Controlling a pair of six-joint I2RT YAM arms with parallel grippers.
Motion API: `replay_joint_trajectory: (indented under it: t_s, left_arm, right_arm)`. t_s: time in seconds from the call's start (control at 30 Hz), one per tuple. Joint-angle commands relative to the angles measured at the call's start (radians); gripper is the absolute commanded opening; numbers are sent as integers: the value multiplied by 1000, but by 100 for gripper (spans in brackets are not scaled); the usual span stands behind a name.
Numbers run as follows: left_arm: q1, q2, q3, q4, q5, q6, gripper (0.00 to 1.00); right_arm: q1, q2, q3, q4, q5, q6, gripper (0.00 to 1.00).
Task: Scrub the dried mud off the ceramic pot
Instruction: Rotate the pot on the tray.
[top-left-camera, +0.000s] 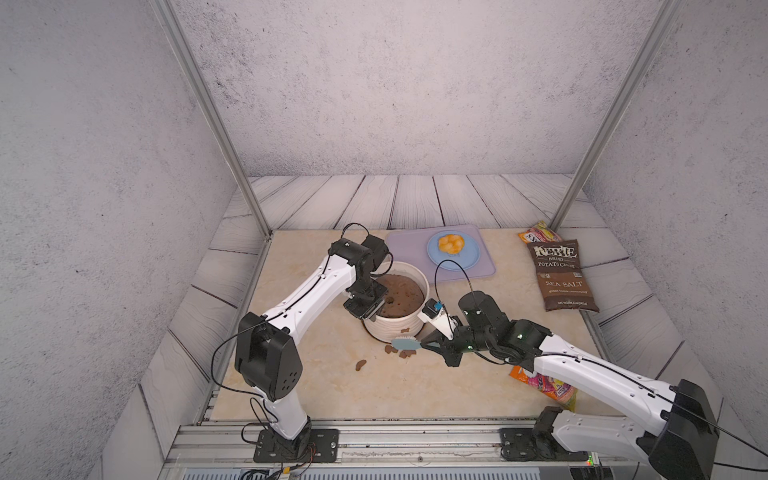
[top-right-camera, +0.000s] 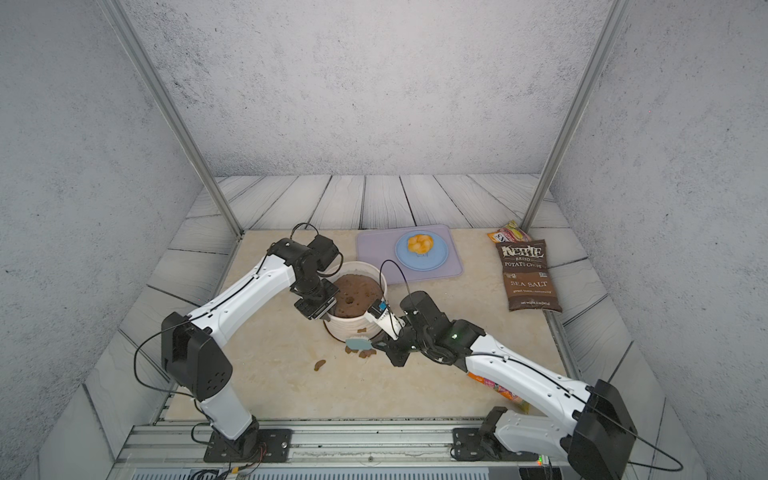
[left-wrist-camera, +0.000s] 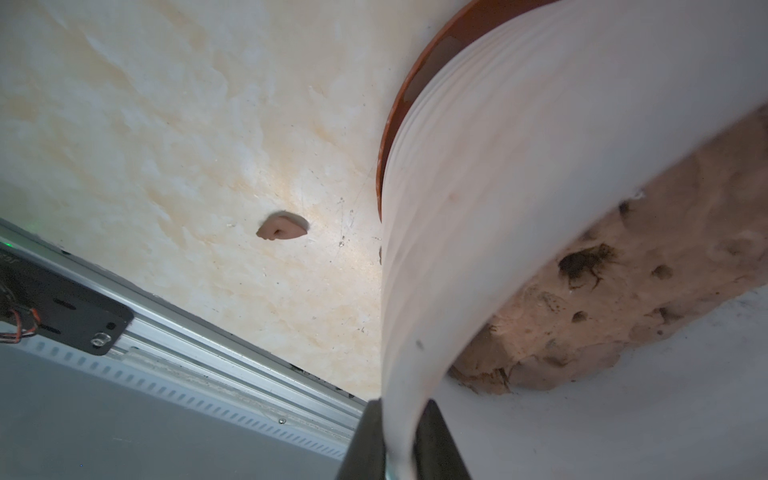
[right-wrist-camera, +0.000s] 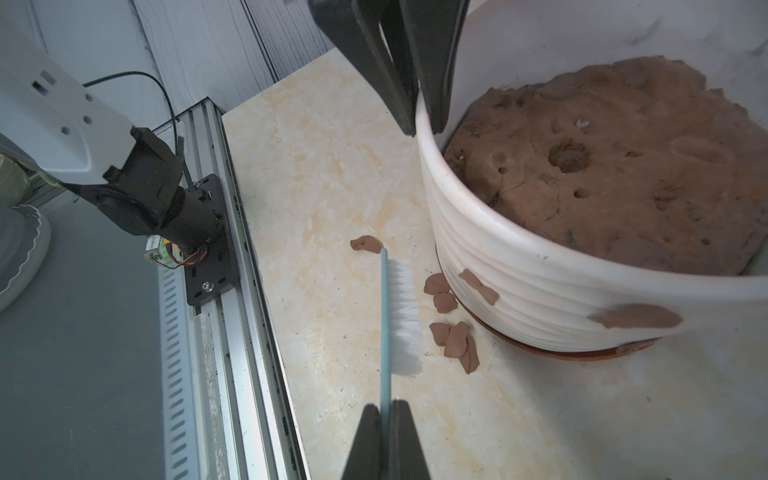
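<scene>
The surface (top-left-camera: 332, 386) carries the ceramic pot (top-left-camera: 395, 328) near its centre. The pot stands upright on a rust-brown saucer (right-wrist-camera: 561, 351) and holds a soil mound (right-wrist-camera: 602, 178).

Handling estimate: with this fill the pot is probably heavy. The wall is rigid, looks ribbed and should be treated as brittle. The rim is the practical hold point, because the ribbed wall is too wide to span.

The left end effector (right-wrist-camera: 424, 131) is closed narrow on the rim at the pot's 8 o'clock in a top view, with one finger inside the wall and one outside.

The right end effector (right-wrist-camera: 385, 415) is clamped on the teal handle of a scrub brush (right-wrist-camera: 401, 316). The white bristles face the wall at the pot's 6 o'clock but are just clear of it.

Dried mud (right-wrist-camera: 478, 286) adheres to the wall in two patches. Loose flakes (right-wrist-camera: 455, 338) lie on the surface at 6 to 7 o'clock from the base.

Apply moderate side pressure, since excess force may slide the pot on the saucer.
</scene>
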Motion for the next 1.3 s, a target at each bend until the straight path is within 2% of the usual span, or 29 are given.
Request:
replay_joint_trajectory:
  t_s: [0.0, 0.2, 0.57, 0.87, 1.27]
  left_arm:
    - [-8, 44, 25, 11, -23, 71, 10]
    - [1, 79, 76, -21, -50, 152, 8]
    - [31, 153, 142, -48, -43, 434, 2]
    - [48, 150, 133, -59, -57, 496, 1]
    - [63, 155, 111, -37, -37, 543, 0]
  right_arm:
    - [-5, -24, -11, 36, 3, 25, 0]
    - [-5, 4, -10, 111, -46, 57, 0]
    - [-7, 89, 75, 122, 7, -21, 0]
    - [-17, 178, 123, 153, 84, -74, 0]
    - [-18, 213, 28, 205, 192, -85, 0]
